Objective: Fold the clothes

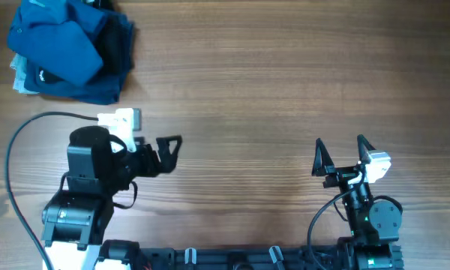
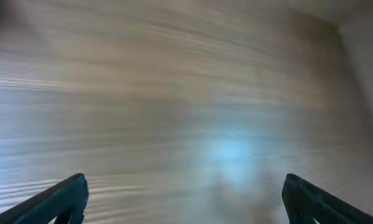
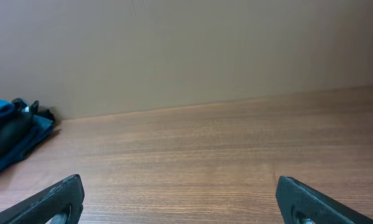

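A brown wood-grain counter (image 1: 285, 90) fills the overhead view, its grain running side to side. A plain beige wall (image 3: 205, 50) rises behind its far edge. A pale bluish glare (image 2: 233, 152) lies on the wood.

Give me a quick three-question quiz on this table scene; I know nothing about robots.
1. True or false: the left gripper is holding the blue clothes.
2. Where on the table do the blue clothes lie? A) far-left corner B) between the two arms C) at the near edge
3. Fill in: the right gripper, like the left one, has its jaws ____.
Key: 1 false; 2 A; 3 open.
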You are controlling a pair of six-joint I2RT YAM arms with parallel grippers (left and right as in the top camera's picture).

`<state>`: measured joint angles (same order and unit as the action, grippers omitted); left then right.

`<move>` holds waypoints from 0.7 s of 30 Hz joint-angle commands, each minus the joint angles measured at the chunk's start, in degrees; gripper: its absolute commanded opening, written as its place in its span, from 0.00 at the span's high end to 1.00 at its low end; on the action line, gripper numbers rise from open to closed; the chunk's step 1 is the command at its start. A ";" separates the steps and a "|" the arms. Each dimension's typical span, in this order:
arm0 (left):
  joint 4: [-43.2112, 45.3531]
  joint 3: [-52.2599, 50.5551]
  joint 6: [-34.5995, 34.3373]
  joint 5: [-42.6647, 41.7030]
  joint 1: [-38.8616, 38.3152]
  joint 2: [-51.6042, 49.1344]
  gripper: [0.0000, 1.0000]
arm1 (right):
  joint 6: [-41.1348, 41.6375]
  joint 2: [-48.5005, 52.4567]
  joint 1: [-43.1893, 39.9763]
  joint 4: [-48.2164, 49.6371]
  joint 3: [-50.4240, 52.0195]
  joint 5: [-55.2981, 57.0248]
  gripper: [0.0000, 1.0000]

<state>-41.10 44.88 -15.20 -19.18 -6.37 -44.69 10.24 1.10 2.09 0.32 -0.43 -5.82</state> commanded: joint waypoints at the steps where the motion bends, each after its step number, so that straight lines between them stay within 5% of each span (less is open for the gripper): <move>1: 0.13 -0.26 -0.24 15.26 -0.07 0.02 0.00 | 0.68 -0.83 -0.28 0.11 0.13 -0.66 0.00; 21: -0.28 -0.26 -0.24 15.43 -0.07 8.92 0.00 | 0.63 -0.83 -0.28 0.11 0.13 -0.66 0.00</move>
<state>-41.39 44.88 -15.35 -4.32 -6.37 -38.15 10.24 1.10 2.07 0.30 -0.43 -5.82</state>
